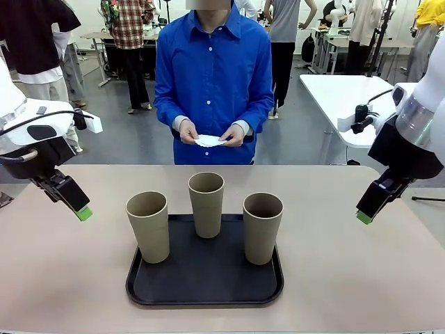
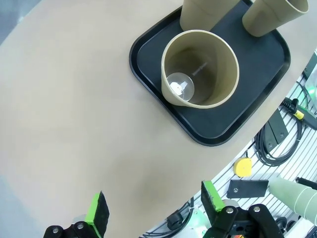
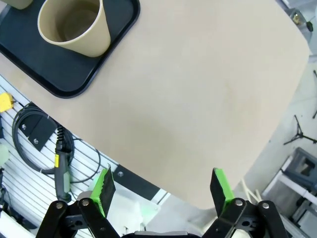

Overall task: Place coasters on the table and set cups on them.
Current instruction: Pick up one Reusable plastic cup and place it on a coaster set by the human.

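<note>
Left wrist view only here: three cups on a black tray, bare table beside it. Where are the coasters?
Observer: In the front view, the person at the far side holds the coasters, white, off the table.
Operator: And the right gripper?
Observer: The right gripper hangs open above the table, to the right of the tray, holding nothing.

A black rectangular tray (image 1: 205, 285) lies flat in the middle. A person in a blue shirt (image 1: 212, 76) stands behind it. A white table (image 1: 341, 94) stands farther back at the right.
</note>
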Tool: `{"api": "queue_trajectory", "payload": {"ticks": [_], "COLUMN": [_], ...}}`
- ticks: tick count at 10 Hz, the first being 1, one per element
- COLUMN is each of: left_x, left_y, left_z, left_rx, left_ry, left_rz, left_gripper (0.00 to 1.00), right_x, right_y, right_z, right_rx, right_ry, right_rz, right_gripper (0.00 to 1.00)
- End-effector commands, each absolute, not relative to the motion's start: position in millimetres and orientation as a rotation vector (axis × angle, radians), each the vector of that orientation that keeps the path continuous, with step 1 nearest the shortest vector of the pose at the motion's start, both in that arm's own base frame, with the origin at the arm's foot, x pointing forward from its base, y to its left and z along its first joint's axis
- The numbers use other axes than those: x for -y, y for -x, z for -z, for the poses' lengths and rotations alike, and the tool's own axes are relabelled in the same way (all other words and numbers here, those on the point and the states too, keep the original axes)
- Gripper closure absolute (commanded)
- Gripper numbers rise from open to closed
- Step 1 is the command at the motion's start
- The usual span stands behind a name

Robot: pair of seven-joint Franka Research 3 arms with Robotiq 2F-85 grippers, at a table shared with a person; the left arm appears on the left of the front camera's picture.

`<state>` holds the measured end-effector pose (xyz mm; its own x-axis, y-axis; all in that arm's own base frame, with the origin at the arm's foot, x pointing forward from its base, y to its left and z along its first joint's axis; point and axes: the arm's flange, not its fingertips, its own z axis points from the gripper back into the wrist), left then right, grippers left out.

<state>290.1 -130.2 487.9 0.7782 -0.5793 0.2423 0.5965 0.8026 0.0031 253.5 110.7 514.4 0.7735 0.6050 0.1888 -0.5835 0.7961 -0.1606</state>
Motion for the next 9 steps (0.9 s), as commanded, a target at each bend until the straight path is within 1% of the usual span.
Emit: {"api": "queue_trajectory", "payload": {"ticks": [1, 2, 3, 4, 5, 6, 8, 9], "left_x": [128, 130, 106, 83, 65, 47, -4, -30], "left_y": [-294, -290, -293, -297, -298, -301, -308, -307], "left_z": [-487, -488, -498, -504, -505, -504, -496, -490], "left_rx": [0.244, 0.237, 0.264, 0.284, 0.289, 0.308, 0.305, 0.270], "left_ry": [0.081, 0.075, 0.316, 0.511, 0.693, 0.865, 1.166, 1.249], "left_rz": [0.639, 0.636, 0.616, 0.613, 0.596, 0.570, 0.455, 0.408], "left_gripper": [0.00, 0.00, 0.00, 0.00, 0.00, 0.00, 0.00, 0.00], "right_x": [-111, -111, -78, -44, -16, 3, 41, 67], "right_y": [-259, -254, -259, -264, -266, -269, -277, -280], "right_z": [-512, -514, -520, -522, -521, -518, -516, -516], "right_rx": [0.242, 0.237, 0.213, 0.189, 0.144, 0.090, 0.051, 0.062], "right_ry": [0.094, 0.095, -0.231, -0.459, -0.642, -0.786, -0.946, -0.993], "right_rz": [-0.651, -0.645, -0.482, -0.347, -0.263, -0.206, -0.088, -0.021], "right_gripper": [0.00, 0.00, 0.00, 0.00, 0.00, 0.00, 0.00, 0.00]}}
